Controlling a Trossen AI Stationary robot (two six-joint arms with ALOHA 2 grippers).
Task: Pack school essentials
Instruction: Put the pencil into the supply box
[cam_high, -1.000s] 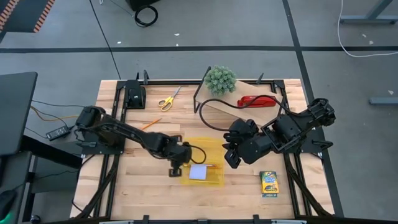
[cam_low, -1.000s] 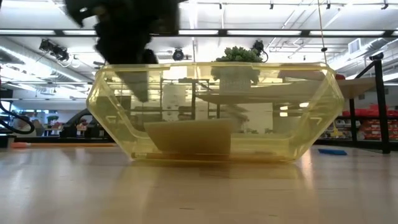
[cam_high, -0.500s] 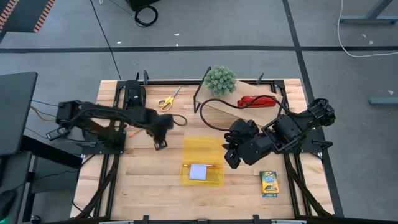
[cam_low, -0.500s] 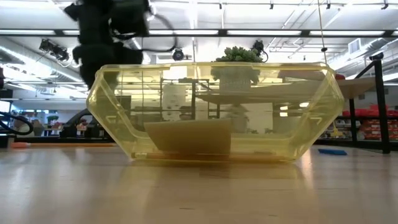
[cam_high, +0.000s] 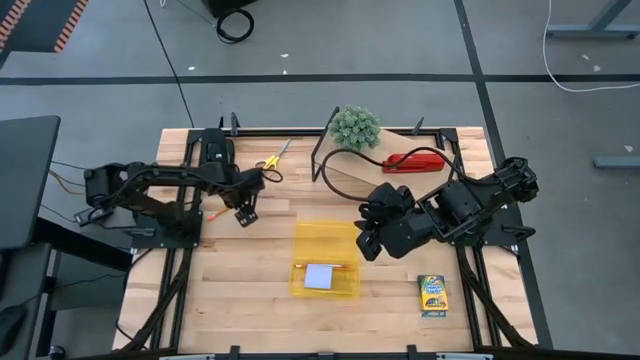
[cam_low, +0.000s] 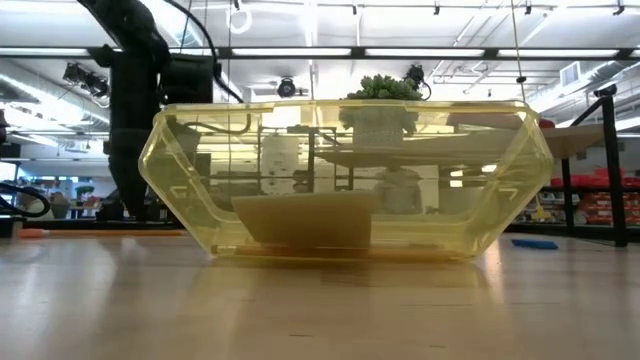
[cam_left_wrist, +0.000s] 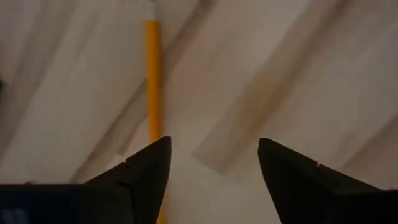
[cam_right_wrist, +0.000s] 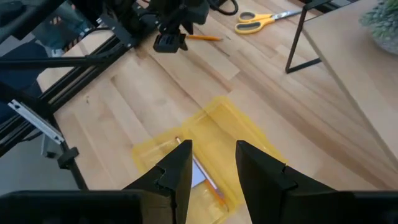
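- Yellow plastic is showing in the high view: the see-through yellow bin (cam_high: 326, 262) is sitting mid-bench with the pale blue notepad (cam_high: 319, 277) and an orange pencil (cam_high: 338, 267) lying inside it. The left claw (cam_high: 245, 213) is hanging over the far-left part of the bench (cam_high: 250, 300), near the yellow-handled scissors (cam_high: 266, 160); another orange pencil (cam_high: 212, 213) is showing just beside it. The crayon box (cam_high: 433, 295) is lying well apart on the near-right, and the red stapler (cam_high: 414, 162) and green plant (cam_high: 355, 127) are sitting at the far edge.
- The right claw (cam_high: 366, 244) is waiting high above the bench, to the bin's right; a careless swing there would likely be passing over the bin.
- In the low view, the bin (cam_low: 345, 180) is resting flat on pale wood, the notepad (cam_low: 303, 220) leaning inside. Behind it, a bright workshop with ceiling strip lights and shelving is showing.
- In the left wrist view, the fingers (cam_left_wrist: 142, 177) are standing released and empty, and the pencil (cam_left_wrist: 153, 81) is running off-centre past one finger. Closing here, I judge, would be risking a pinch on the edge, rolling the pencil away across the smooth planks.
- In the right wrist view, the right claw (cam_right_wrist: 211, 169) is standing partly parted with nothing between its fingers, looking down at the bin (cam_right_wrist: 211, 149).
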